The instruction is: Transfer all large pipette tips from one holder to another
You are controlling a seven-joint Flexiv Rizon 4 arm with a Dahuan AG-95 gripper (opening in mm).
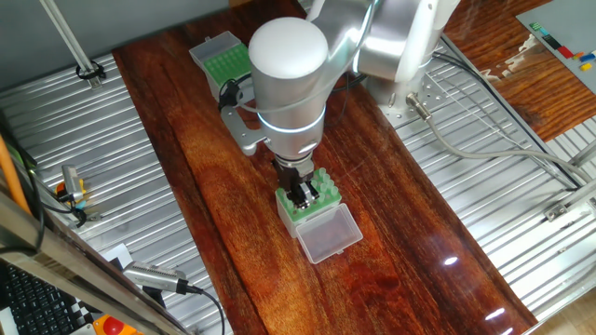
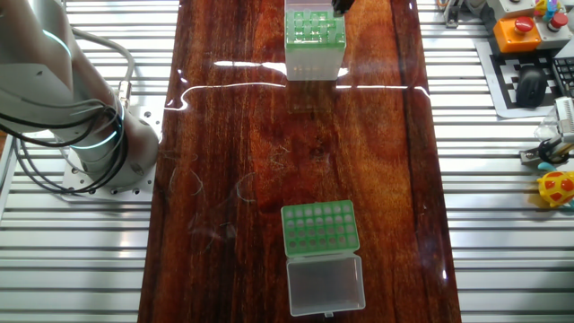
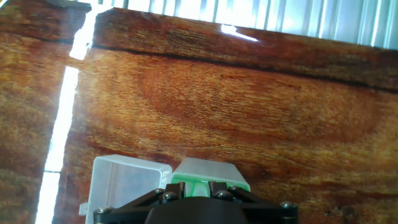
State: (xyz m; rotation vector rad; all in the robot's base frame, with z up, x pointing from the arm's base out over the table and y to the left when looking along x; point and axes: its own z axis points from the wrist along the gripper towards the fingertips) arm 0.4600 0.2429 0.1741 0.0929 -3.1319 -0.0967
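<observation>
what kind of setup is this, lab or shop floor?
Likely a robotics lab bench: a wooden tabletop on ribbed metal decking, two green pipette-tip racks, and an emergency-stop button beside a keyboard.

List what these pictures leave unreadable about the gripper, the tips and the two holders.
- How far the gripper is open: one fixed view has the wrist over it, the other fixed view cuts it at the top edge, and the hand view shows only its two fingertips, a gap between them.
- Filled holes: pipette tips stand in the taller translucent box, but the gripper hides some of its holes.
- Whether a tip is held: hidden by the gripper.
</observation>
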